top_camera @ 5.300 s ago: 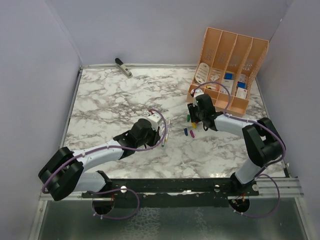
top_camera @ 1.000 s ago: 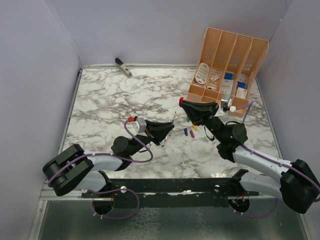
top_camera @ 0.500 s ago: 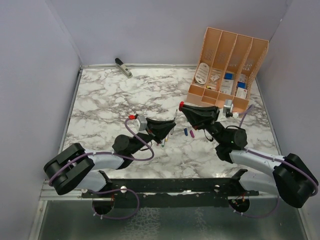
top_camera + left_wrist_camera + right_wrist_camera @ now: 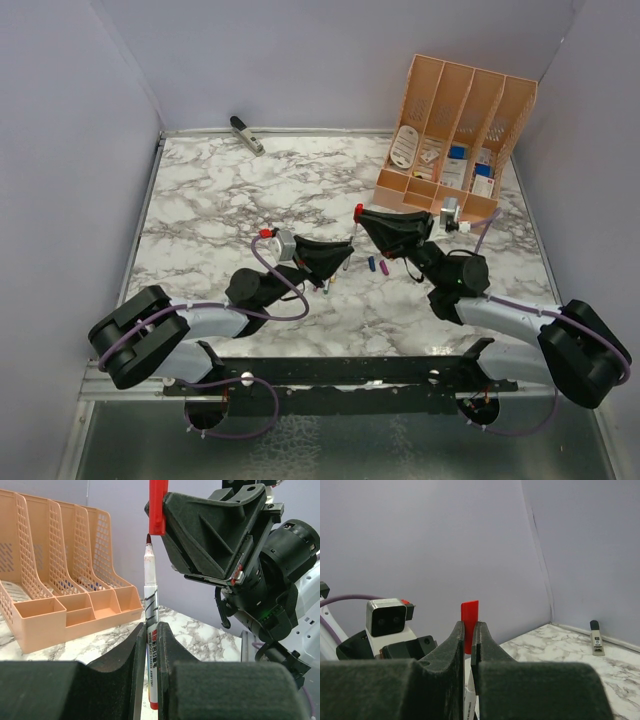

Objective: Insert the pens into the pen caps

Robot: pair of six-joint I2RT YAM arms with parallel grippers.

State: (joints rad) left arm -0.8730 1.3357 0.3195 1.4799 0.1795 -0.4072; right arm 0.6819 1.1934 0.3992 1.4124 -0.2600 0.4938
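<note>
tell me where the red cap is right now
In the left wrist view the red cap is top centre, pinched in the right gripper, just above the tip of the pen that the left gripper holds upright.

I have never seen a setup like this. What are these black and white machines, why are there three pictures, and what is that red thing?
These are two robot arms bolted to the near edge of a marble table. The wide picture comes from a fixed camera above and behind them. The other two come from a small camera on each wrist, so the dark shapes at the bottom there are that arm's own fingers. The left gripper pinches a white pen, its tip sticking out past the fingers. The right gripper pinches a red cap just beyond that tip, not yet on it. On the table lie small loose caps, an orange desk organizer and, at the far edge, a grey clip-like tool.
</note>
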